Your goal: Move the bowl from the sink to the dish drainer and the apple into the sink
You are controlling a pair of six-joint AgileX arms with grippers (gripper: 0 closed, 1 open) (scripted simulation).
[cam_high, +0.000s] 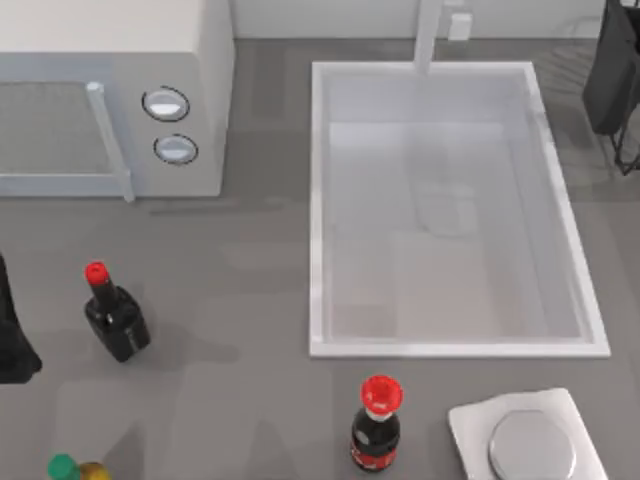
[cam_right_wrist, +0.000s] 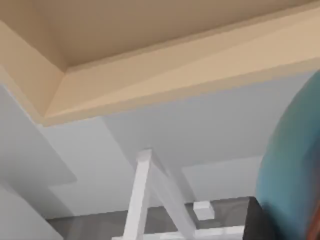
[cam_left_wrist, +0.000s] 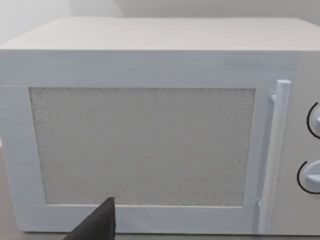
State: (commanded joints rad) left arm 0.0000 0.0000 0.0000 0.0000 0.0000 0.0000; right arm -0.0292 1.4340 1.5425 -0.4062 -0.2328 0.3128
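The sink (cam_high: 318,200) is a large white basin at centre right with a faucet post (cam_high: 428,35) at its far rim, and nothing lies in it. Something dark stands at the table's far right corner. In the right wrist view, the bowl's teal inside (cam_right_wrist: 292,160) curves close by, with a sliver of reddish rim (cam_right_wrist: 316,225) and one dark finger (cam_right_wrist: 257,222) against it. The camera there tilts up at the wall. The apple is out of view. Thin dark wires (cam_high: 624,150) show below that dark thing; I cannot tell whether they are the dish drainer.
A white microwave (cam_high: 110,100) fills the far left and faces the left wrist camera (cam_left_wrist: 150,145). My left arm (cam_high: 12,340) stays at the left edge. Two red-capped dark bottles (cam_high: 115,315) (cam_high: 377,425), a green-capped bottle (cam_high: 70,468) and a white scale (cam_high: 530,440) stand near the front.
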